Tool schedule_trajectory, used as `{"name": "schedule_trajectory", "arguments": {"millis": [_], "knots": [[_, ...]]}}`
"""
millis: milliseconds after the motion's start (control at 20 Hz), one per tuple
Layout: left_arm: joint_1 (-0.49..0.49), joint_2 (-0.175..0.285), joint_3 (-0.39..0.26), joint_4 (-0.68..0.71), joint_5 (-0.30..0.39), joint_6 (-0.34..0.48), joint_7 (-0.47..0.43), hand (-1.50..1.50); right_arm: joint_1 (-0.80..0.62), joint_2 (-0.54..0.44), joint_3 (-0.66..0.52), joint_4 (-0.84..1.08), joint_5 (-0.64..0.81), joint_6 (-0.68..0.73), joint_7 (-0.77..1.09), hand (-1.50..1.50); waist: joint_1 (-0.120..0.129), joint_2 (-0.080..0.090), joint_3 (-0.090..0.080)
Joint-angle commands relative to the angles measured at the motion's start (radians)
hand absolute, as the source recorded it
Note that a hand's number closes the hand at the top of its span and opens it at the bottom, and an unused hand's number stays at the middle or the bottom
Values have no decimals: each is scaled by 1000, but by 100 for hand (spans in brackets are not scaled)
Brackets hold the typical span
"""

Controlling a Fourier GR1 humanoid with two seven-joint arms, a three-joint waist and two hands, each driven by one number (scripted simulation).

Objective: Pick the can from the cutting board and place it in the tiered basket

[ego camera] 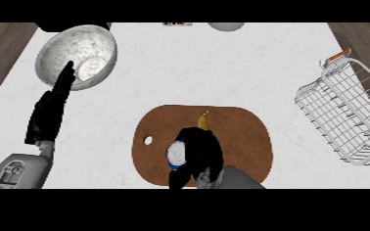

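1. While the can (175, 152) is still over the cutting board (245, 127), toward the board's near left part, you see little of it. Only a pale round top with a blue rim shows.
2. The right hand (201, 149) covers the rest. It comes from the right side with its fingers curled round the can's body, which looks like a hold meant for lifting. You cannot tell whether the can has left the board.
3. A yellow item (203, 122) lies just beyond that hand, toward the board's far edge.
4. The tiered basket (336, 105), of white wire, stands at the right edge of the bench (217, 68), well apart from the board. You will likely need to carry the can across to the right.
5. The left hand (52, 110) rests open at the bench's left edge. Its straight fingers point at the marbled bowl (76, 54) in the far left corner, clear of the work.
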Motion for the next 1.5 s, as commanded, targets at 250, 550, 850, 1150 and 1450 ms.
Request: {"name": "schedule_trajectory", "arguments": {"millis": [250, 550, 850, 1150, 1450], "knots": [[-5, 12, 14, -13, 12, -17, -11, 0, -195, -116, -458, 307, 154, -203, 153, 150, 14, 31, -1], [-6, -6, -24, -22, -15, -13, -4, 0, -373, -159, -595, 435, 373, -397, 162, 150, 48, 23, 0], [-23, -5, -17, -14, -4, -27, 5, 0, -559, -235, -636, 525, 671, -438, 235, 150, 46, 15, -3], [-15, -9, -15, 1, -7, -28, 6, 0, -706, -252, -704, 632, 906, -385, 316, 150, 39, 14, -3], [-38, -29, -13, 27, -27, -4, 14, 0, -819, -222, -795, 750, 1022, -211, 318, 150, 13, 11, -1]]}}
